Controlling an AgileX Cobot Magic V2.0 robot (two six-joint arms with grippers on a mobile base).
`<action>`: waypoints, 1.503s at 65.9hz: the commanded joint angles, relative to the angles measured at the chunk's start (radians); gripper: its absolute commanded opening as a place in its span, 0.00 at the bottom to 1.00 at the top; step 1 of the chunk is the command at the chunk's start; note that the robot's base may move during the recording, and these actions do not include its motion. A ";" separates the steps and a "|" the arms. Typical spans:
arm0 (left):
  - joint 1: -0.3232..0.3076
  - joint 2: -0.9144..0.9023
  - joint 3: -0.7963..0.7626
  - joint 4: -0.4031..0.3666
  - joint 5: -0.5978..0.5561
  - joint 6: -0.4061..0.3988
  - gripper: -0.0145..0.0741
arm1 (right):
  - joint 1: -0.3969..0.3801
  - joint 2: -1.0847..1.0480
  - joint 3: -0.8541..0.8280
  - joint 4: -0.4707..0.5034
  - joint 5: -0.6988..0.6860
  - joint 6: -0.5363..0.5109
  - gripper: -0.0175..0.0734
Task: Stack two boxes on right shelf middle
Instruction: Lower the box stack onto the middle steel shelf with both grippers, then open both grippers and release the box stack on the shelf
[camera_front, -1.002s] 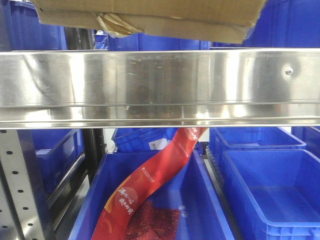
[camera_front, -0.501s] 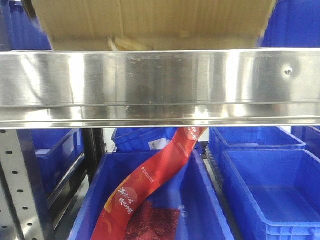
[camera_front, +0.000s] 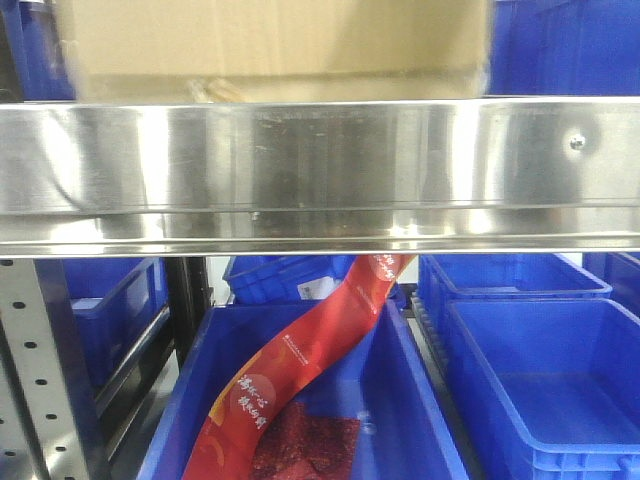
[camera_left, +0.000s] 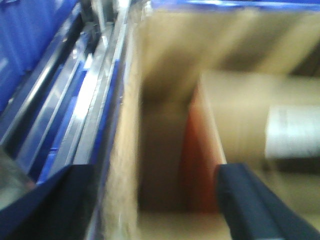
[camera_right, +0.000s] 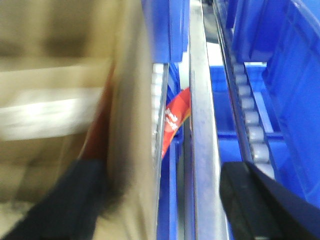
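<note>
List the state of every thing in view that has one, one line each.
cardboard box: behind the shelf's front rail, blurred.
shelf: front rail bare and level.
left gripper: open, fingers either side of a box wall.
right gripper: open, box wall between its fingers.
lower left bin: holds a red banner.
lower right bin: empty.

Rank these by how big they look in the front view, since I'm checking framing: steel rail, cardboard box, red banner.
1. Steel rail, spanning the full width.
2. Cardboard box, cut off at the top, so only its visible part counts.
3. Red banner.
</note>
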 joint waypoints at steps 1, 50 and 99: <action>0.004 -0.014 -0.010 0.002 -0.017 -0.001 0.64 | -0.001 -0.022 -0.005 -0.012 0.004 -0.003 0.57; 0.002 -0.314 0.460 -0.261 -0.454 0.248 0.04 | -0.007 -0.295 0.359 -0.005 -0.359 -0.100 0.01; 0.253 -1.125 1.328 -0.258 -0.708 0.152 0.04 | -0.179 -1.007 1.157 -0.005 -0.658 -0.080 0.01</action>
